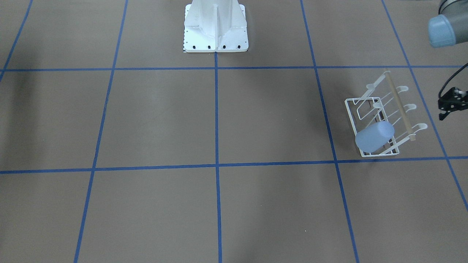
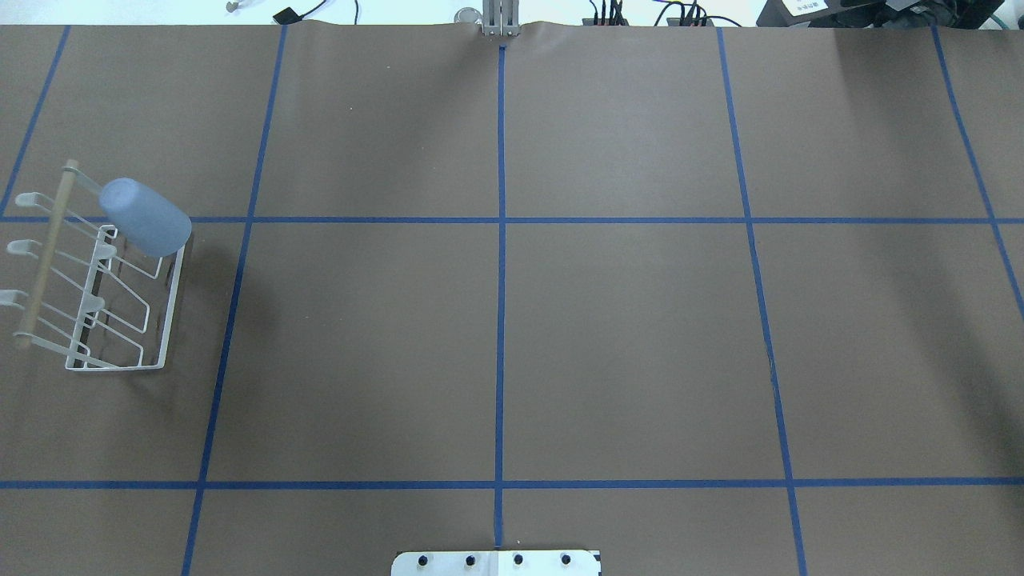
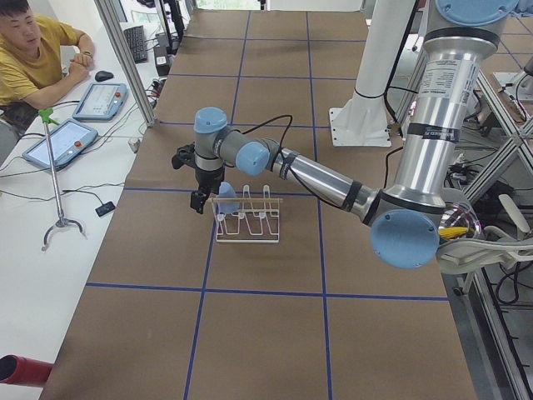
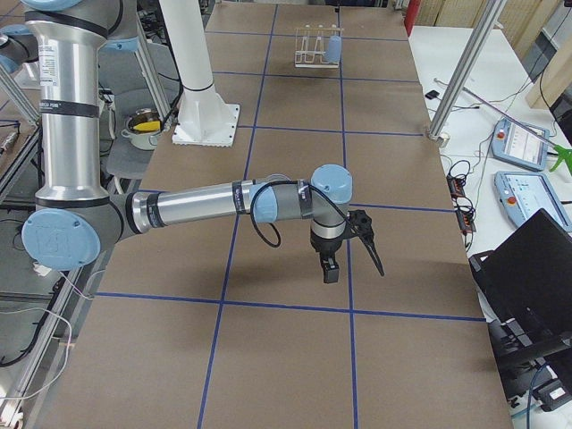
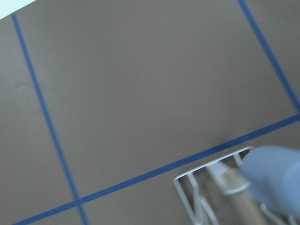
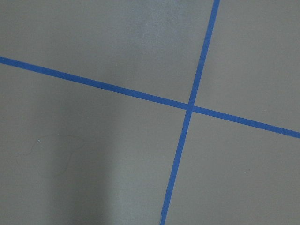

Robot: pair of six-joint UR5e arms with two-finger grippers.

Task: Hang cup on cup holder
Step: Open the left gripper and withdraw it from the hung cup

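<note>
The pale-blue cup with no handle (image 1: 374, 136) hangs tilted on an end prong of the white wire rack with a wooden stick (image 1: 401, 108). The rack stands on the brown table with blue tape lines (image 1: 270, 117). The left gripper (image 3: 198, 202) is near the rack, not touching. The right gripper (image 4: 331, 271) is far off. Both grippers' fingers are apart.

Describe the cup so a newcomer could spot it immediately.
On the brown table with a blue tape grid, find the white wire rack at the robot's left end. The cup sits tilted on the rack's end farthest from the robot: the only solid pale-blue shape among thin white wires and a wooden dowel.
</note>
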